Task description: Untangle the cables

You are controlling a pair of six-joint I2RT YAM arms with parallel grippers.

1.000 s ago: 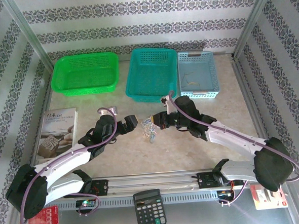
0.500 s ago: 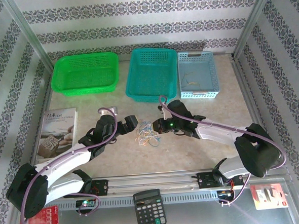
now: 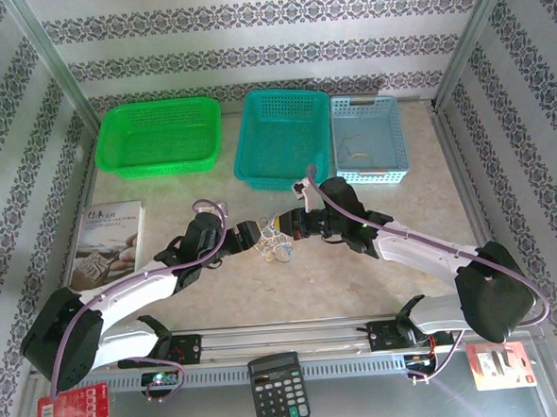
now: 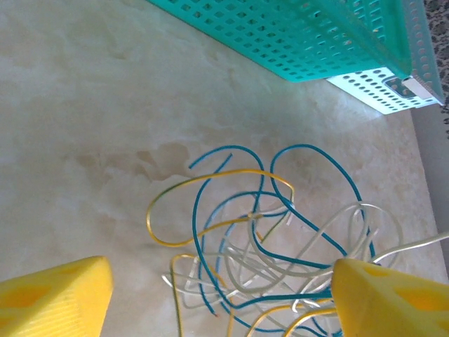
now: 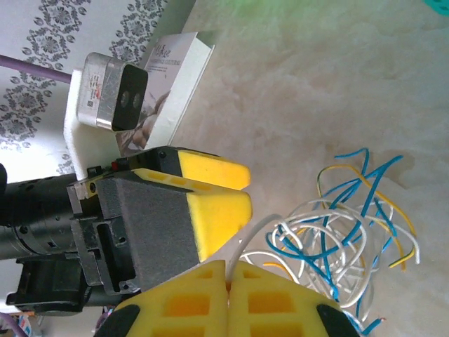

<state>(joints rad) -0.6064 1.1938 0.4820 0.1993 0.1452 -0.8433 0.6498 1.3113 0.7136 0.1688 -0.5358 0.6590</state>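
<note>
Cables (image 3: 277, 244): one whitish strand runs into the seam of the right claw (image 5: 228, 265), whose pads are pressed together on it, probably to anchor that strand or draw it out of the knot. Facing it, the left claw (image 4: 221, 274) is spread wide and holds nothing. Its fingers sit either side of the tangle's loops, placed, I judge, to take a blue or yellow loop and pull the other way. The tangle rests near the middle of the tabletop (image 3: 358, 279), just beside both claws, with the teal basket (image 3: 286, 181) toward the far edge.
</note>
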